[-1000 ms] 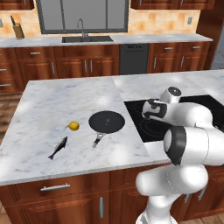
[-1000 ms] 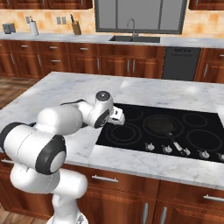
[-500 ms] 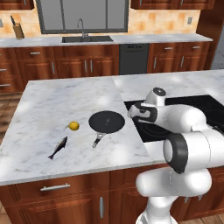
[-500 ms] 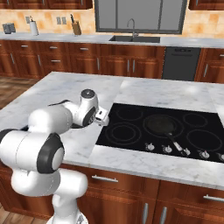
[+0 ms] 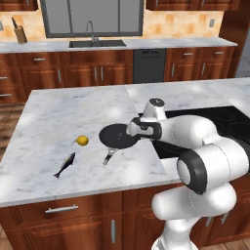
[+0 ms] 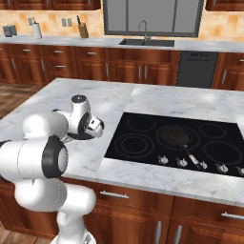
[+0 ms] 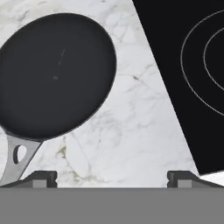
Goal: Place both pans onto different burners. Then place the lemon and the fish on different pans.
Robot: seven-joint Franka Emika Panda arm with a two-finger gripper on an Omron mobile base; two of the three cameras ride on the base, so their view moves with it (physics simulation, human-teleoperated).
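One black pan [image 6: 173, 136] rests on the middle burner of the cooktop [image 6: 143, 157], its handle pointing toward the knobs. A second pan [image 5: 116, 135] [image 7: 57, 74] lies on the marble counter left of the cooktop, with its grey handle [image 7: 17, 156] toward the counter's front edge. My gripper [image 5: 133, 132] [image 6: 97, 128] [image 7: 112, 178] hovers open over the marble between this pan and the cooktop's left edge, nothing between its fingertips. Left of the pan sits the yellow lemon [image 5: 82, 140]. The dark fish [image 5: 65, 165] lies nearer the front edge.
Empty burner rings [image 6: 137, 143] [image 7: 205, 65] lie left and right of the occupied one. Small silver knobs [image 6: 183, 162] line the cooktop's front. My white arm reaches across the counter's front right. A sink [image 5: 96, 43] and cabinets stand along the back wall.
The arm has swung left, from above the cooktop to the counter beside the second pan. The gripper stayed open. Pans, lemon and fish have not moved.
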